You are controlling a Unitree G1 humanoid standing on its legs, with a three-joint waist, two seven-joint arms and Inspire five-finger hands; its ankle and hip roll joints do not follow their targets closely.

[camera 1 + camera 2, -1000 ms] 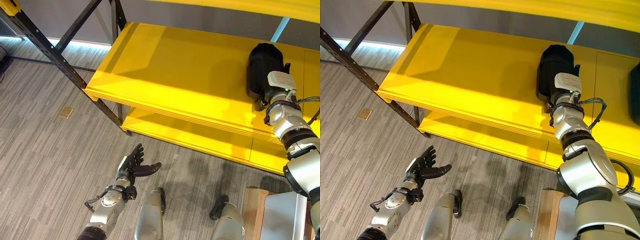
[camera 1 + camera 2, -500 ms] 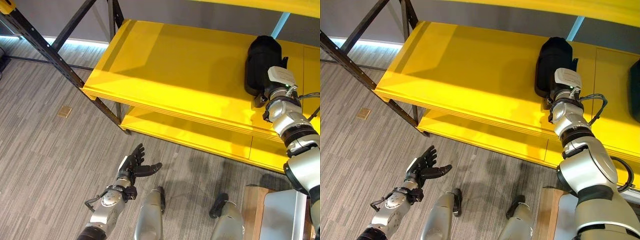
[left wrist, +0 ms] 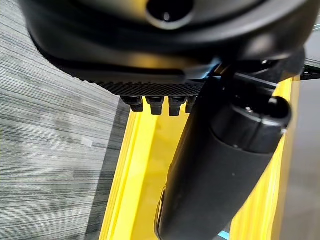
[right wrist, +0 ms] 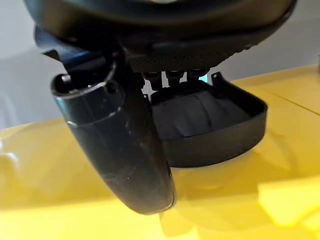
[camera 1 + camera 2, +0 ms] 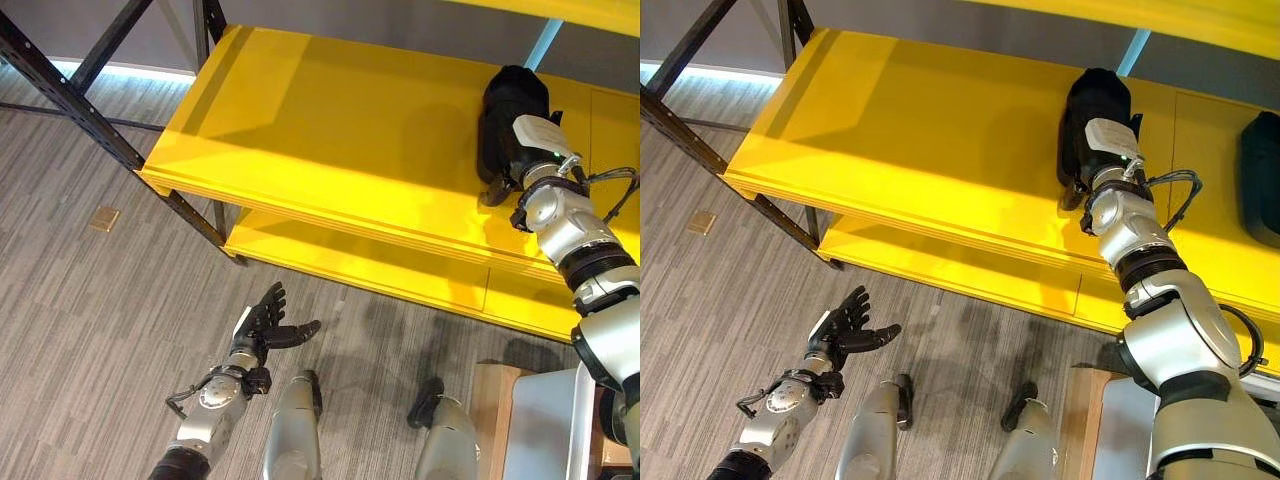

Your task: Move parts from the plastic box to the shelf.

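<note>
Changes since one second ago: the whole scene sits higher and further left in both eye views, so the head camera has shifted. The black part now lies a little deeper on the shelf, further from its front edge, and the right arm reaches further in with it. A second black part now shows more fully at the right edge of the right eye view. The left hand keeps its pose.

Item 1, black part: dark, rounded moulded shell, lying on the yellow shelf board at the upper right of the left eye view. In the right wrist view its open, hollow side faces the camera and its lower rim rests on the yellow board.

Item 2, right hand: at the near end of the black part, upper right of the eye views. The thumb hangs straight beside the shell's rim; the fingertips show above the shell, spread open, so the hand does not grip the part, but whether it touches it cannot be told.

Item 3, left hand: lower left of the left eye view, above the grey striped floor, fingers spread and relaxed, thumb out, holding nothing.

Item 4, second black part: on the same shelf board, well apart from the first, cut by the frame edge.
</note>
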